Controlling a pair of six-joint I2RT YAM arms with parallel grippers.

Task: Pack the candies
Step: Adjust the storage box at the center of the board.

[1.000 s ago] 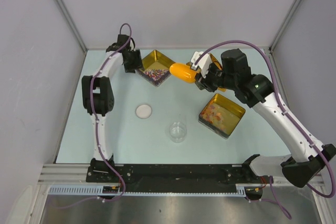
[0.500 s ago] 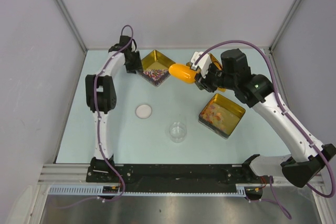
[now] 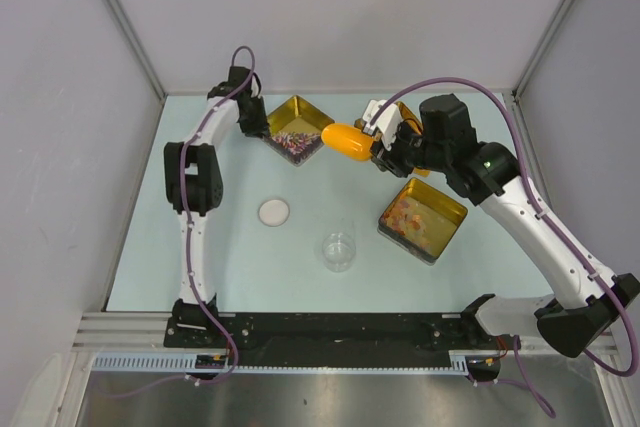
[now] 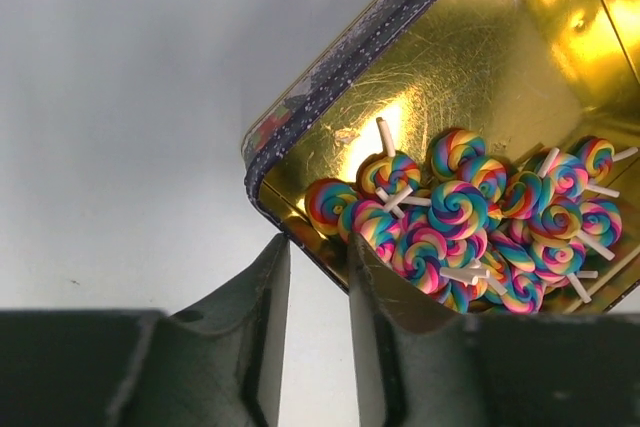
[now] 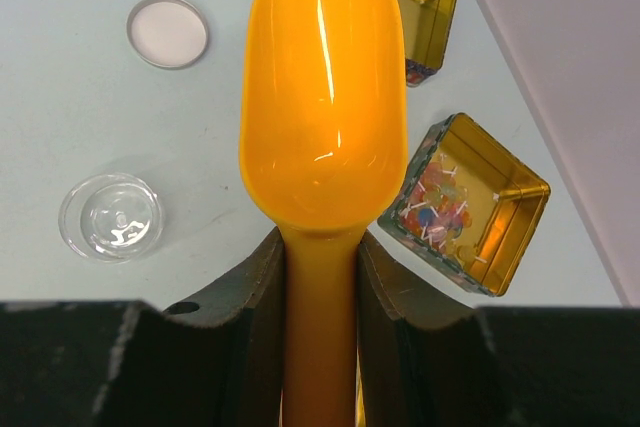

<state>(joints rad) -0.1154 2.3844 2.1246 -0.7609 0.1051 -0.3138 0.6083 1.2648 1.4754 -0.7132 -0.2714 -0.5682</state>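
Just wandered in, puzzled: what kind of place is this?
Probably a robot test booth: a left arm and right arm bolted to a table, plain grey walls around, candies as props.

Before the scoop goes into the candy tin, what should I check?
1. Orange scoop clamped in right gripper: ok.
2. Scoop bowl empty, nothing to spill: ok.
3. Left gripper bracing candy tin: jaws straddle its rim with a gap showing; firm hold cannot tell.
4. Candies heaped in that tin: ok.
5. Clear cup uncovered, lid lying apart from it: ok.
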